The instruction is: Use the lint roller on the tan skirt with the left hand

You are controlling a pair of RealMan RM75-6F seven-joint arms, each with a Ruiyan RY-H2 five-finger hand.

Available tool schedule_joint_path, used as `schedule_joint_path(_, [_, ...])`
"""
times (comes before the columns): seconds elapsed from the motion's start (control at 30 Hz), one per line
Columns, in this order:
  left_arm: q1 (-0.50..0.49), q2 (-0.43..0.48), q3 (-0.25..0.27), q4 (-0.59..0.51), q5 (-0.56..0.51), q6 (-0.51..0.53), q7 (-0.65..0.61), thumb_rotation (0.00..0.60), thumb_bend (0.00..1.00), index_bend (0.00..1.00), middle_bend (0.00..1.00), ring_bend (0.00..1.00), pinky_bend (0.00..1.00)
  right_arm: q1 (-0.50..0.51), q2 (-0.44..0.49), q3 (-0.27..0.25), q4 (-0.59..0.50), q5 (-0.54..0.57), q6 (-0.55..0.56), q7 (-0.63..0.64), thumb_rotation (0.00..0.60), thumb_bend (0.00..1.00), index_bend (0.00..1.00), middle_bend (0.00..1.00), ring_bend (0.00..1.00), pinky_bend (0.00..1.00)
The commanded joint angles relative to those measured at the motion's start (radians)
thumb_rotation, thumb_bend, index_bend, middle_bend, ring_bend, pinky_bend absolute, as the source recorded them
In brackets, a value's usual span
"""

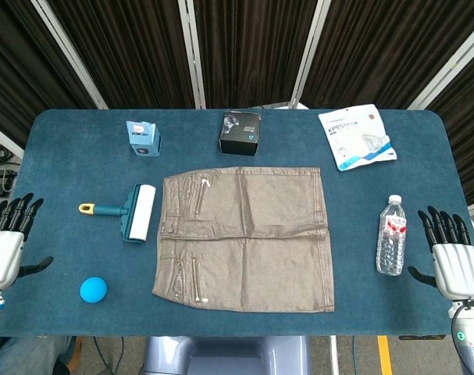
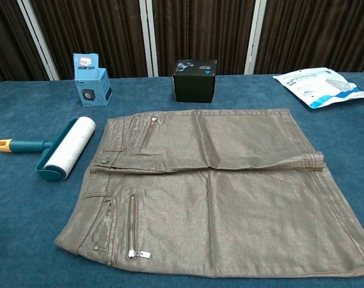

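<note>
Roller (image 1: 132, 212) lies left-centre, untouched beside skirt (image 1: 248, 237); my left hand (image 1: 6, 241) and right hand (image 1: 454, 254) hang released. Gripping its thin handle badly risks dragging fabric.

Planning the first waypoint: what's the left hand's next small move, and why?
Probably reach the left hand right and forward to the lint roller handle. The hand is open at the table edge, holding nothing; the roller lies untouched beside the tan skirt, its yellow-tipped handle pointing toward that hand's side.
</note>
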Motion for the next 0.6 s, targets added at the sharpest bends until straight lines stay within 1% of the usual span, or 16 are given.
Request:
schedule_joint_path(0.03, [0.001,0.002,-0.001,0.0,-0.001,-0.004,-0.006,0.6,0.0,0.0,0.0,0.0,0.0,-0.008,0.005,0.004,-0.008,-0.012,0.007,-0.004,0.6,0.0,0.0,0.0,0.0,0.0])
schedule_joint_path(0.23, [-0.013,-0.002,-0.006,0.014,-0.027,-0.044,-0.016,0.6,0.0,0.0,0.0,0.0,0.0,-0.014,0.012,0.01,-0.014,-0.021,0.006,0.003,0.6,0.0,0.0,0.0,0.0,0.0])
schedule_joint_path(0.3, [-0.037,-0.008,-0.013,0.027,-0.049,-0.094,-0.032,0.6,0.0,0.0,0.0,0.0,0.0,-0.016,0.016,0.014,-0.015,-0.02,0.004,0.011,0.6,0.0,0.0,0.0,0.0,0.0])
schedule_joint_path(0.37, [-0.077,-0.028,-0.033,0.061,-0.08,-0.162,-0.054,0.6,0.0,0.01,0.0,0.0,0.0,-0.019,0.02,0.02,-0.011,-0.015,0.002,0.017,0.6,0.0,0.0,0.0,0.0,0.0])
schedule_joint_path(0.5, [-0.173,-0.124,-0.083,0.213,-0.149,-0.285,-0.055,0.6,0.01,0.09,0.01,0.0,0.06,-0.019,0.023,0.033,-0.002,0.002,-0.01,0.023,0.6,0.0,0.0,0.0,0.0,0.0])
schedule_joint_path(0.53, [-0.185,-0.138,-0.088,0.234,-0.161,-0.301,-0.048,0.6,0.04,0.12,0.02,0.01,0.09,-0.018,0.023,0.035,-0.001,0.005,-0.012,0.024,0.6,0.0,0.0,0.0,0.0,0.0])
schedule_joint_path(0.6, [-0.233,-0.202,-0.108,0.33,-0.206,-0.364,-0.022,0.6,0.13,0.17,0.07,0.04,0.13,-0.015,0.023,0.042,0.003,0.016,-0.024,0.026,0.6,0.0,0.0,0.0,0.0,0.0])
